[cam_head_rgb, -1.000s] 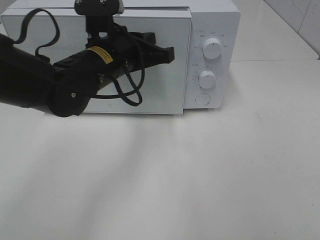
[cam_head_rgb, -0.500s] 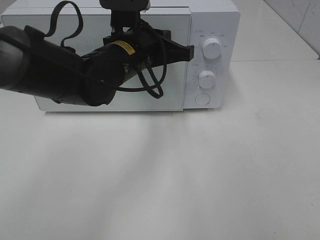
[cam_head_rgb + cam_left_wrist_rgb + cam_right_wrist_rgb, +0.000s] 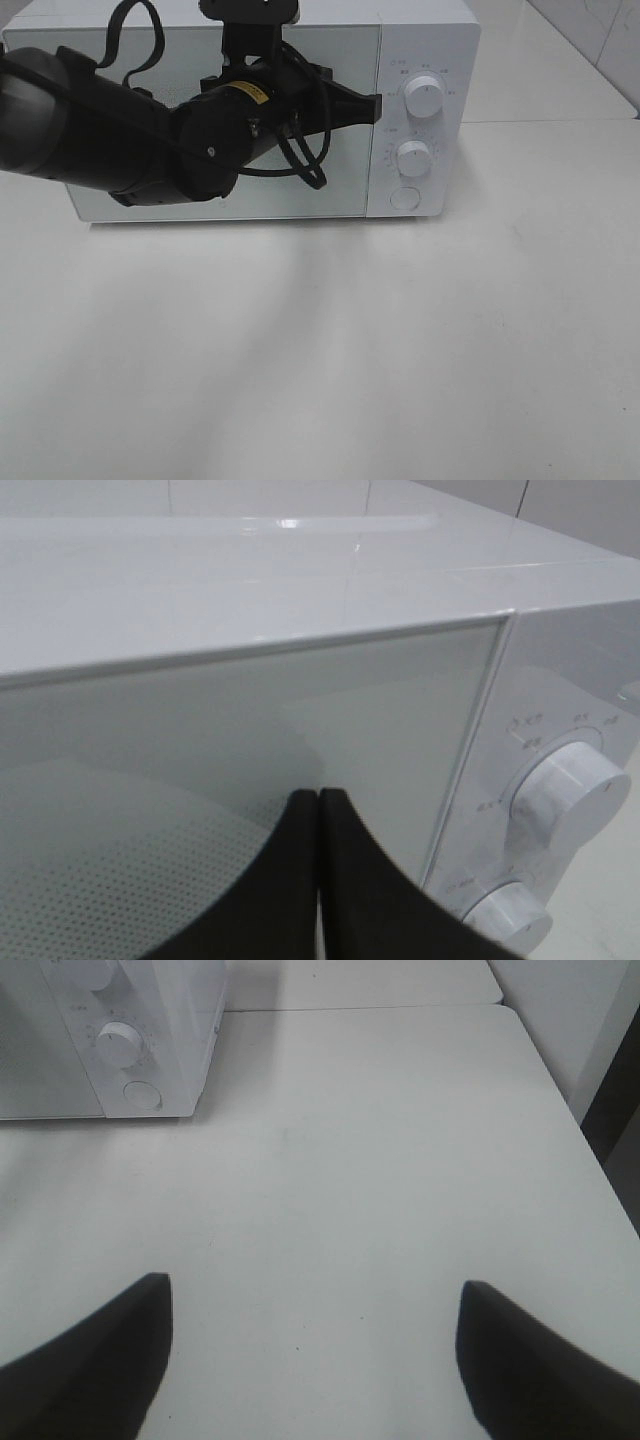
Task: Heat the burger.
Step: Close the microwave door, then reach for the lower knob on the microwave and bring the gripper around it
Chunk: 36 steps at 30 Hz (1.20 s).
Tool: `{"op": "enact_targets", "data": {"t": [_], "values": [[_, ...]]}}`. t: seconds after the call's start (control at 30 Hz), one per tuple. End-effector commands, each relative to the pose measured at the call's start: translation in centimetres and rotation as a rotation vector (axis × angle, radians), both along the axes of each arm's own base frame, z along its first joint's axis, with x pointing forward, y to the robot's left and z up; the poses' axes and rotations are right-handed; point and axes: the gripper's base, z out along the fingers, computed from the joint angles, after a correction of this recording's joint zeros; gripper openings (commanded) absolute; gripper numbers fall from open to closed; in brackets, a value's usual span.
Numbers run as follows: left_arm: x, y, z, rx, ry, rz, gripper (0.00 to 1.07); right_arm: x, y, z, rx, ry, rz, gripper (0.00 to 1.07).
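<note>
**Left hand at a closed microwave, burger out of sight**

A plain white worktop (image 3: 400, 350) fills the exterior high view, glossy enough to carry soft grey shadows. At 1 o'clock it meets a wall of pale tiles (image 3: 600, 30).

A white microwave (image 3: 430, 30) stands at 12 o'clock with its door (image 3: 340, 195) closed. The burger shows in no view, so its place and look cannot be told.

The control panel sits on the 3 o'clock side of the door. It carries 2 white dials, the upper dial (image 3: 425, 98) above the lower dial (image 3: 413, 158), with a round button (image 3: 404, 198) beneath them. Small grey markings ring the dials, too small to read. A yellow label (image 3: 248, 93) on the black left arm bears dark print that is also illegible.

The left hand (image 3: 375, 103) has its fingers pressed together, tips at the door's edge beside the upper dial and holding nothing. The right hand (image 3: 315, 1285) hangs over bare worktop with its fingers wide apart and empty.
</note>
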Motion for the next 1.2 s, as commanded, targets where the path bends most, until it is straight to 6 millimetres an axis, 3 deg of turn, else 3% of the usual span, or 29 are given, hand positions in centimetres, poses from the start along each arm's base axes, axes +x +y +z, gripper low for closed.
{"op": "enact_targets", "data": {"t": [0.03, 0.2, 0.4, 0.5, 0.57, 0.6, 0.63, 0.67, 0.7, 0.73, 0.77, 0.8, 1.07, 1.2], "values": [[0.3, 0.0, 1.0, -0.064, -0.042, 0.053, 0.00, -0.3, -0.1, -0.1, -0.012, -0.031, -0.002, 0.73], [-2.3, -2.1, 1.5, -0.015, 0.067, -0.080, 0.00, -0.3, -0.1, -0.1, -0.012, -0.031, -0.002, 0.73], [-4.1, -2.6, 1.4, 0.131, 0.210, -0.233, 0.00, -0.3, -0.1, -0.1, -0.012, -0.031, -0.002, 0.73], [-5.3, -2.6, 1.1, 0.221, 0.317, -0.332, 0.09, -0.3, -0.1, -0.1, -0.012, -0.031, -0.002, 0.73], [-6.4, -2.3, 1.0, 0.321, 0.400, -0.420, 0.35, -0.3, -0.1, -0.1, -0.012, -0.031, -0.002, 0.73], [-6.4, -2.3, 1.0, 0.321, 0.400, -0.420, 0.35, -0.3, -0.1, -0.1, -0.012, -0.031, -0.002, 0.73], [-7.2, -2.0, 1.2, 0.364, 0.457, -0.462, 0.60, -0.3, -0.1, -0.1, -0.012, -0.031, -0.002, 0.73], [-7.2, -2.0, 1.2, 0.364, 0.457, -0.462, 0.60, -0.3, -0.1, -0.1, -0.012, -0.031, -0.002, 0.73], [-7.5, -1.8, 1.2, 0.374, 0.487, -0.474, 0.73, -0.3, -0.1, -0.1, -0.012, -0.031, -0.002, 0.73], [-7.8, -1.4, 1.4, 0.375, 0.547, -0.479, 0.93, -0.3, -0.1, -0.1, -0.012, -0.031, -0.002, 0.73], [-7.8, -1.4, 1.4, 0.375, 0.547, -0.479, 0.93, -0.3, -0.1, -0.1, -0.012, -0.031, -0.002, 0.73], [-8.3, -1.1, 1.5, 0.403, 0.591, -0.503, 1.02, -0.3, -0.1, -0.1, -0.012, -0.031, -0.002, 0.73], [-10.2, 0.8, 2.6, 0.614, 0.682, -0.599, 1.02, -0.3, -0.1, -0.1, -0.012, -0.031, -0.002, 0.73], [-10.5, 1.7, 2.7, 0.639, 0.764, -0.566, 1.01, -0.3, -0.1, -0.1, -0.012, -0.031, -0.002, 0.73]]}}
